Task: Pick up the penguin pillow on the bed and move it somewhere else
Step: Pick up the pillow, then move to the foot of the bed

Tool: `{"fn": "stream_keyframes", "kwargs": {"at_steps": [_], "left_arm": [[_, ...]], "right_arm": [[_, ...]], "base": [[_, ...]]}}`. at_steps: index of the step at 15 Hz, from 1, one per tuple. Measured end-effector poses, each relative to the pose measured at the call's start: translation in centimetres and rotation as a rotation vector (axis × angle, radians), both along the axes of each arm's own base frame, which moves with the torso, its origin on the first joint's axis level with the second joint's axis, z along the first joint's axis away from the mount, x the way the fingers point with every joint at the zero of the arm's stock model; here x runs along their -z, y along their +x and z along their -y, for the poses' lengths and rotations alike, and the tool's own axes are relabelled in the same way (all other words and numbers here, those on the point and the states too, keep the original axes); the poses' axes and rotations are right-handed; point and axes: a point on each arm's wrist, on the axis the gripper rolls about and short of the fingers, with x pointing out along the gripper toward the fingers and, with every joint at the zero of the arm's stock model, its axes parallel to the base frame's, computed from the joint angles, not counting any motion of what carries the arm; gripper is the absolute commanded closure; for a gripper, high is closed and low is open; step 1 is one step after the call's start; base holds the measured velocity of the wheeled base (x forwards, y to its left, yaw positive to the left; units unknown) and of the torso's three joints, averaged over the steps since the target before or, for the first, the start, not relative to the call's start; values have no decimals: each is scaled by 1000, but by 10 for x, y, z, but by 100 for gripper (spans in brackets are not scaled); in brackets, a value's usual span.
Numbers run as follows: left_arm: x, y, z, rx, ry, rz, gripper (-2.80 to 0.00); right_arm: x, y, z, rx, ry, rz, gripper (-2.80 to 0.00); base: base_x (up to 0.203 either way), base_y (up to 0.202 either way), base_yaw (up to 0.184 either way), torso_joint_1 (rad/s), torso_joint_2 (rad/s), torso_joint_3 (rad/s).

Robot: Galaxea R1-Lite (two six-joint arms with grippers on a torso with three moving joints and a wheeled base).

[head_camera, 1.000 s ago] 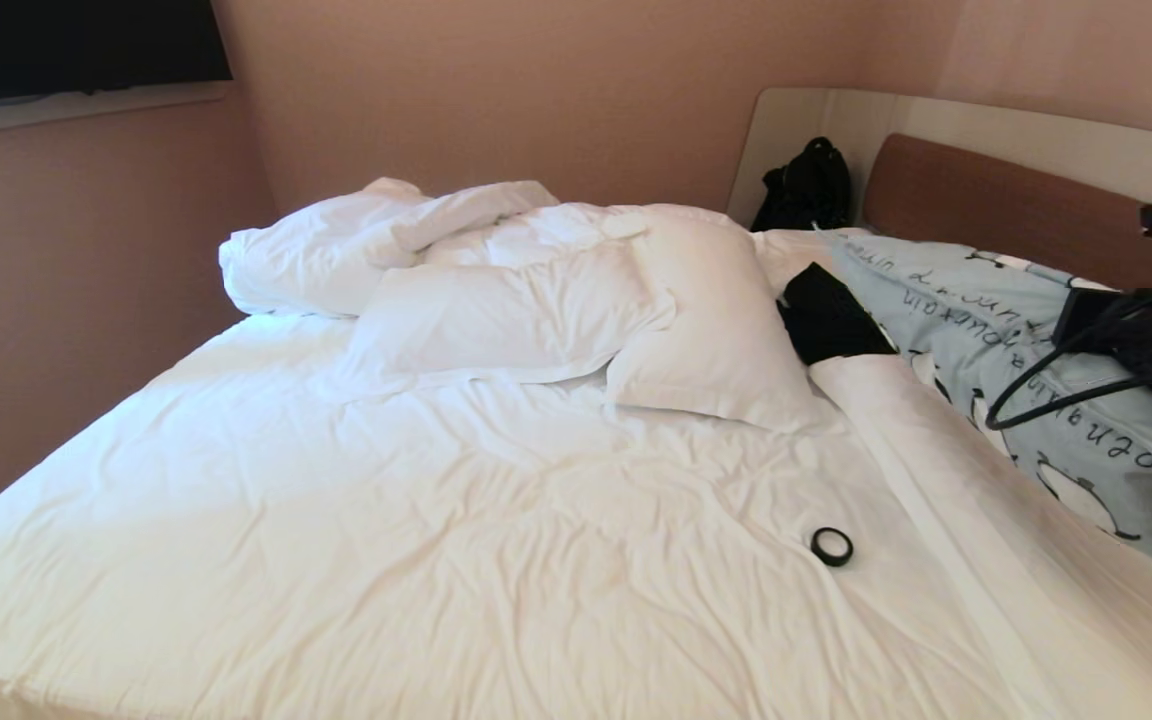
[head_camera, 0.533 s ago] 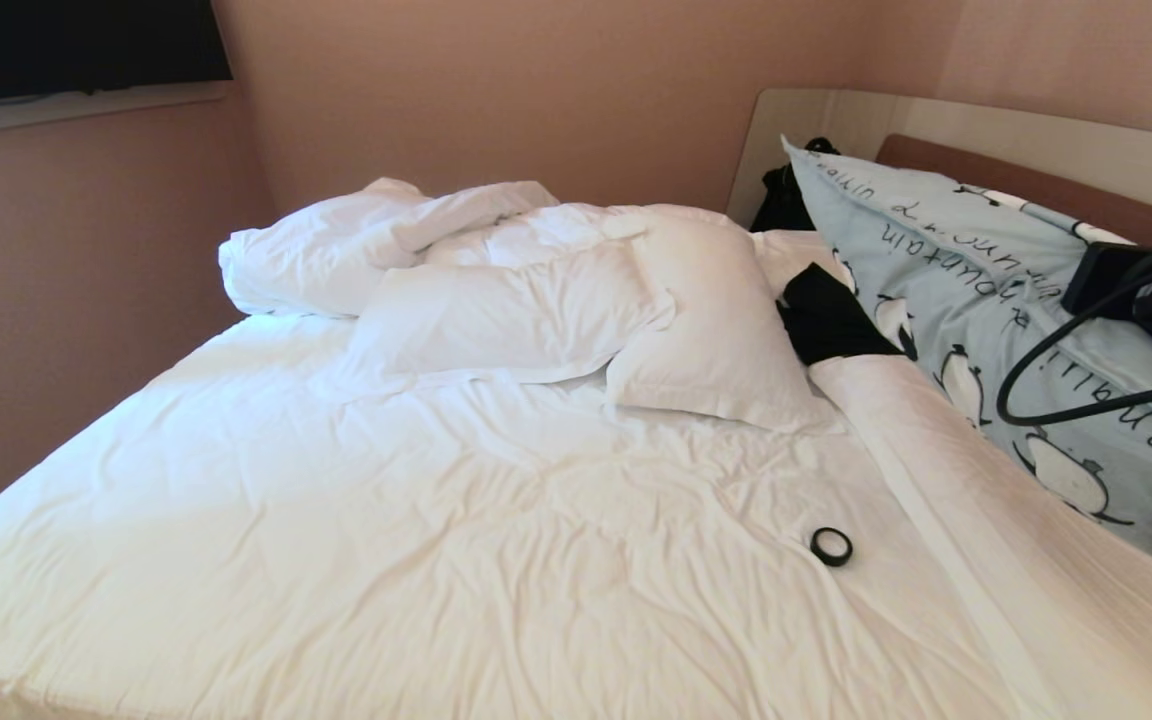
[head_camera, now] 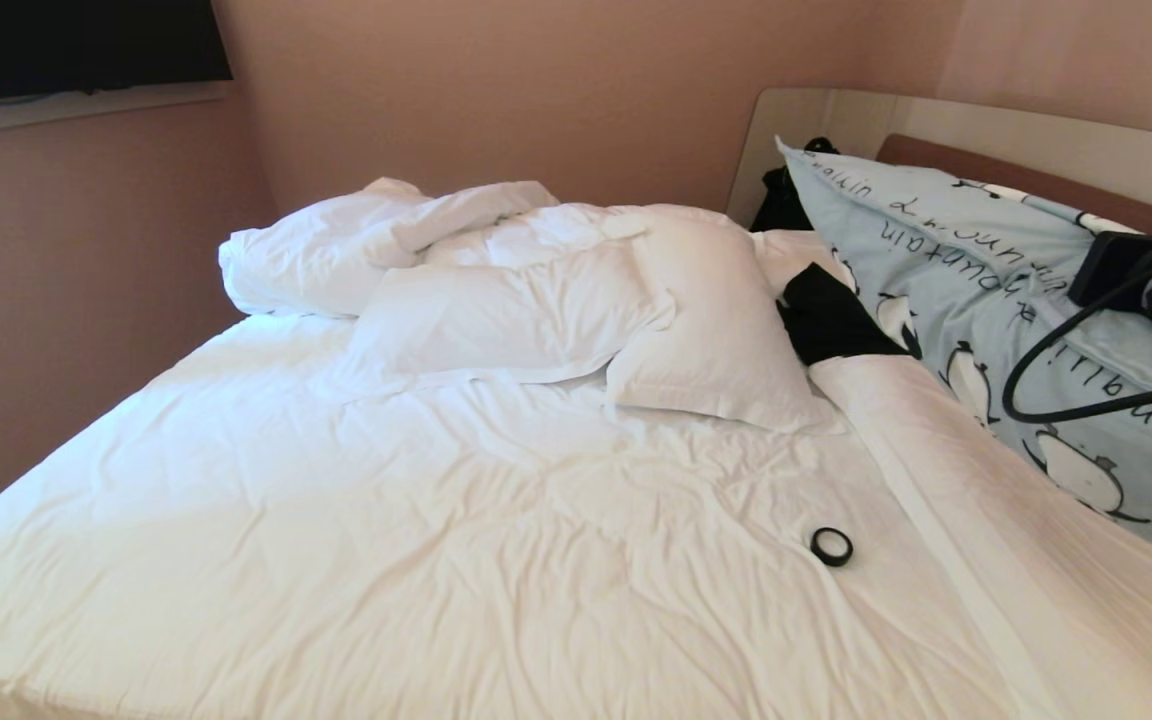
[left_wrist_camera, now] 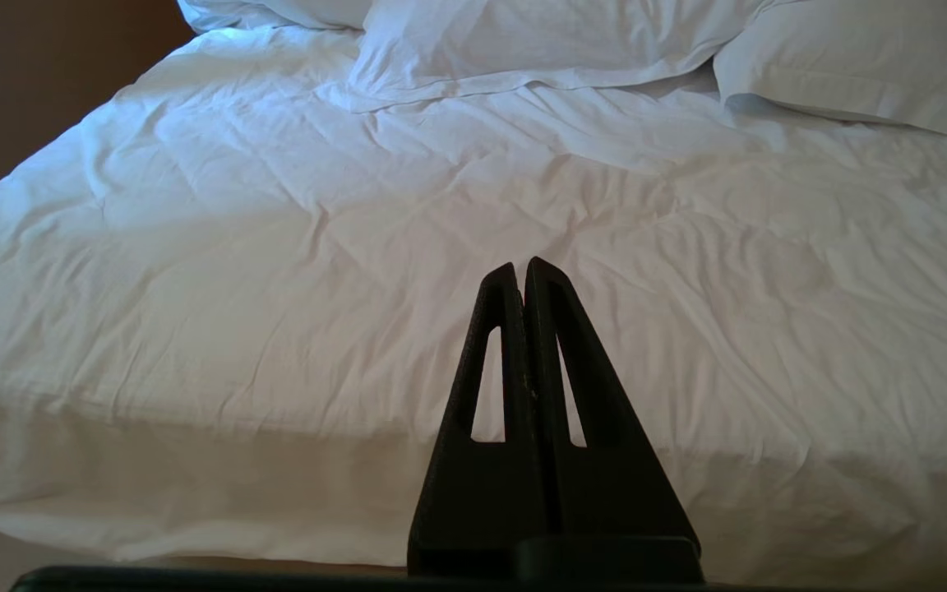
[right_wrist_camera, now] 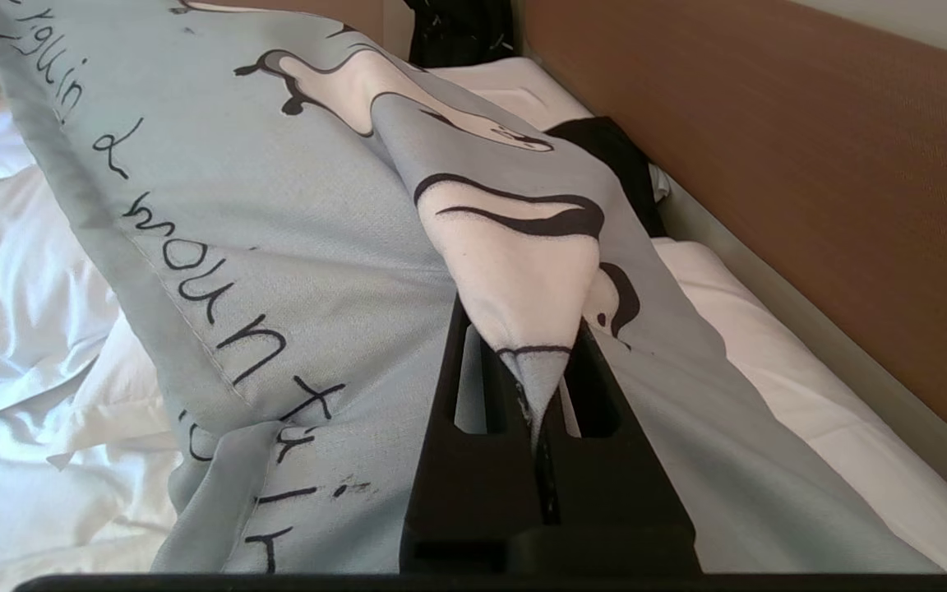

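- Your right end effector (right_wrist_camera: 541,386) is clamped on a pinched fold of the penguin pillow (right_wrist_camera: 293,247); in the right wrist view the cloth bunches up between the two black fingers (right_wrist_camera: 441,427), with a penguin print stretched tight over them.
- In the head view that arm sits at the right edge of the frame, its black cable looped across the pillow's face.
- A second ago the penguin pillow (head_camera: 976,270) lay low and flat along the right side of the bed (head_camera: 436,520); now its far corner stands high in the upper right of the frame, in front of the brown headboard (right_wrist_camera: 810,164) and partly hiding the black bag (head_camera: 786,205) in the corner.
- Over the last half second it has barely risen further, so the lift looks to be levelling off.
- My read: the pick-up is done, and the carry to a new spot is what remains. The grip is only on fabric, so watch for slipping.
- The white pillows (head_camera: 576,310), the black garment (head_camera: 831,315) beside the blue one and the black tape ring (head_camera: 832,546) at lower right have not moved.
- Your left end effector (left_wrist_camera: 520,275) hangs with its fingers together above the foot of the bed, idle.
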Motion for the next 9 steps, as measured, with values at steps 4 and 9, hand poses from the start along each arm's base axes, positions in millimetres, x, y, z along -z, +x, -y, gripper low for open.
{"fn": "stream_keyframes", "kwargs": {"at_steps": [4, 9], "left_arm": [[0, 0, 0, 1, 0, 0, 0], [0, 0, 0, 1, 0, 0, 0]], "right_arm": [[-3, -4, 0, 0, -1, 12, 0], [-9, -11, 0, -2, -2, 33, 0]], "base": [[0, 0, 0, 0, 0, 0], [0, 0, 0, 0, 0, 0]]}}
